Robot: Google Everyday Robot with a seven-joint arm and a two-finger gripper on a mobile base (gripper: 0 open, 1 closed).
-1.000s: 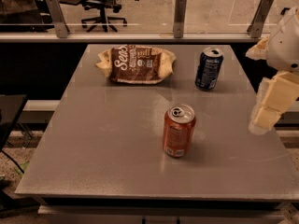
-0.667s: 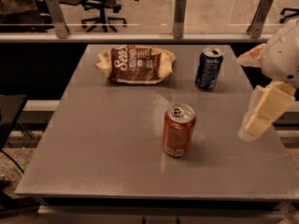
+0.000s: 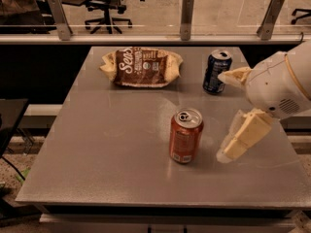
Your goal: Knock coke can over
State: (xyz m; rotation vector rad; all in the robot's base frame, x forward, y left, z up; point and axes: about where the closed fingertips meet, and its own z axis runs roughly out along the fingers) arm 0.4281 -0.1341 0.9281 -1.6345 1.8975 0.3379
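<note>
Cream claw point(image 3: 222, 116) agape beside coke can point(image 3: 186, 137)

Claw point(image 3: 238, 108) over right side of grey worktop point(image 3: 107, 144), fingers apart. Behind claw: glass barrier point(image 3: 146, 13) on metal posts point(image 3: 186, 17), pale floor point(image 3: 228, 6) beyond. Far left and behind: black office chair point(image 3: 104, 8). Left of worktop: dark side table point(image 3: 7, 120). Dim warm light.

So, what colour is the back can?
The back can is dark blue, camera view; the gripper hovers right of the coke can.
</note>
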